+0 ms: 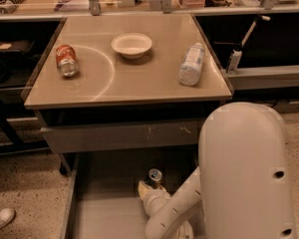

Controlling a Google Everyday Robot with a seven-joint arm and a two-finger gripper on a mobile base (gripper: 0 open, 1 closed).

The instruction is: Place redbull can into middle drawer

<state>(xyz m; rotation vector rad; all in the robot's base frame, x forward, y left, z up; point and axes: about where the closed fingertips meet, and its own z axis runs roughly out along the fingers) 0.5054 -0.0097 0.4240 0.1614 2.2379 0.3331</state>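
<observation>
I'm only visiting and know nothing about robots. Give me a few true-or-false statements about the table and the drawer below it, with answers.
1. The redbull can is held in the robot's hand at the open middle drawer. True.
2. The robot's hand hovers over the tabletop. False: it is down in the drawer, holding the redbull can.
3. A white bowl sits on the table. True.
4. The red soda can stands upright. False: it lies on its side at the table's left.
5. The plastic bottle is in the drawer. False: it lies on the table's right side.
</observation>
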